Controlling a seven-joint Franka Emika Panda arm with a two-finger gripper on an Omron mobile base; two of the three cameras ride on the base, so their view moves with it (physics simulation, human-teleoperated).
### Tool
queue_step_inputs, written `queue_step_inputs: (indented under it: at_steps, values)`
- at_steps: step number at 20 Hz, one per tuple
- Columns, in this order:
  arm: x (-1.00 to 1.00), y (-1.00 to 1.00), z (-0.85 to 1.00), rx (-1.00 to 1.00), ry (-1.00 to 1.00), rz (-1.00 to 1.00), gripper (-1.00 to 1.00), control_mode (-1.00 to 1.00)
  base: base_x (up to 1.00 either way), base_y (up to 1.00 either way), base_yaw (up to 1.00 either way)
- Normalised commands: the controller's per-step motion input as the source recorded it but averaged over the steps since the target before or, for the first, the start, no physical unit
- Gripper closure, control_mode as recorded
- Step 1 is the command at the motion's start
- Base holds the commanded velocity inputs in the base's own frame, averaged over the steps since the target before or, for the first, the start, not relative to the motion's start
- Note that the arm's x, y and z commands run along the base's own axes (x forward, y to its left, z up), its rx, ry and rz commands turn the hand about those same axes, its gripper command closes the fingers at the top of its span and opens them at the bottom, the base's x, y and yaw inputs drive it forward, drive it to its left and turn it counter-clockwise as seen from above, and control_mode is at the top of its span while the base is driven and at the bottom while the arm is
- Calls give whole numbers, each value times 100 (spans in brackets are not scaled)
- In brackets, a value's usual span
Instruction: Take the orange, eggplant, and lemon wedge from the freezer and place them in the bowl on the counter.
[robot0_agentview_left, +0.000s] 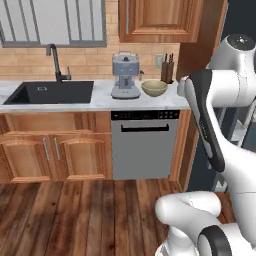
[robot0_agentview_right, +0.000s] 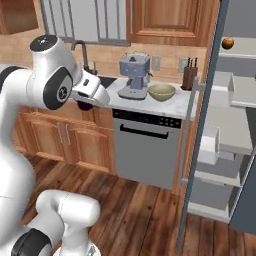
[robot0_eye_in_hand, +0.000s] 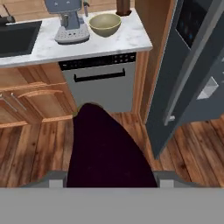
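- Kitchen: marble bench (robot0_agentview_left: 100, 100) over wooden cabinets and dishwasher (robot0_agentview_left: 145, 145); wood floor.
- Bowl (robot0_agentview_left: 154, 88) sat on bench, just beside coffee machine (robot0_agentview_left: 125, 76).
- Freezer (robot0_agentview_right: 220, 125) door stood open; orange (robot0_agentview_right: 228, 43) lay on an upper shelf.
- Claw (robot0_eye_in_hand: 105, 181) was closed around the dark eggplant (robot0_eye_in_hand: 107, 153), above the floor before the dishwasher.

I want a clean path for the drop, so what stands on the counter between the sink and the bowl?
The coffee machine stands on the counter between the sink and the bowl, close beside the bowl. The left base view shows it.
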Motion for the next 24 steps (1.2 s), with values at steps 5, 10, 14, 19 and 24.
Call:
queue_step_inputs:
  at_steps: [5,10,14,19,24]
  values:
    - [0,0,0,0,0,0,100,100,100,0,-16]
    - [0,0,0,0,0,0,100,100,100,3,-28]
    - [0,0,0,0,0,0,100,100,30,94,-30]
    - [0,0,0,0,0,0,100,100,85,30,-37]
    - [0,0,0,0,0,0,100,100,100,-1,-24]
